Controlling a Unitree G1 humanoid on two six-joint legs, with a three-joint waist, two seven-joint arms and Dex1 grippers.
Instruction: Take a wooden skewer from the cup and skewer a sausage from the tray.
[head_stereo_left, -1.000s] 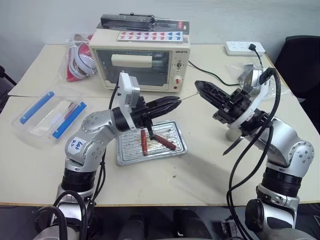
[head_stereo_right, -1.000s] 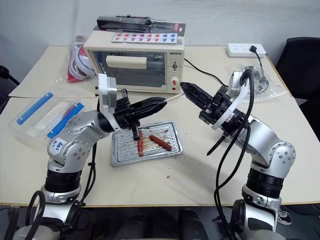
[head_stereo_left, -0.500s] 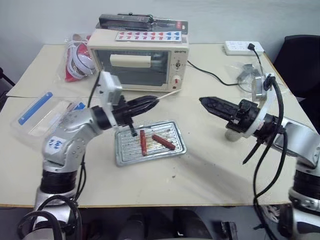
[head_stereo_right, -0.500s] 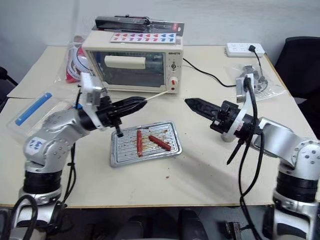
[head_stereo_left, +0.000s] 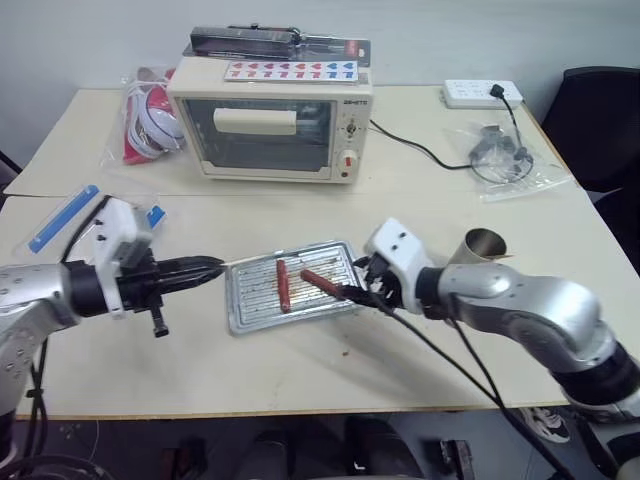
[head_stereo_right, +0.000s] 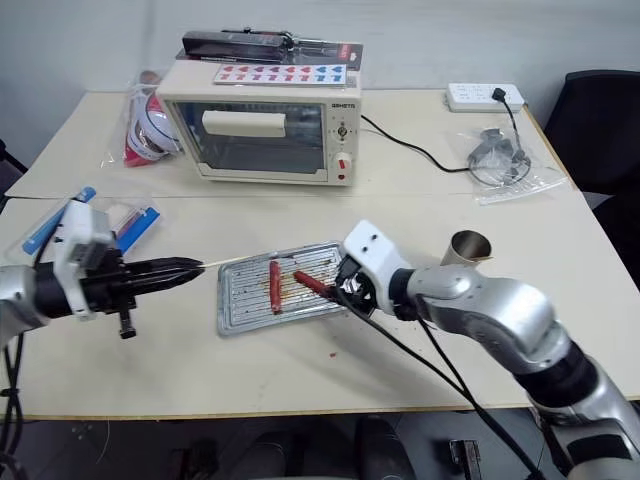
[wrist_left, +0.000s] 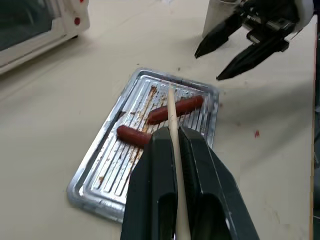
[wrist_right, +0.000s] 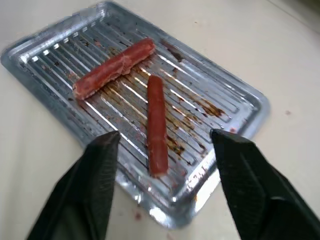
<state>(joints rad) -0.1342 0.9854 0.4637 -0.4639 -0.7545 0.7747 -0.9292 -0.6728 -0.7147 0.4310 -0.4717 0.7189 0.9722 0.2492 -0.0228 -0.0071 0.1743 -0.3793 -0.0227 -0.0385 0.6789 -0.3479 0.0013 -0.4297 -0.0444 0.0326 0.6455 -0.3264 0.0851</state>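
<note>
I see a beige table against a grey wall, toaster oven upper centre. Left gripper pinches the wooden skewer; right gripper gapes over the nearer sausage on the tray, centre. Cup right.

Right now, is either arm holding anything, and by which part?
The left gripper pinches the skewer along its rear length, tip free. The right gripper holds nothing.
</note>
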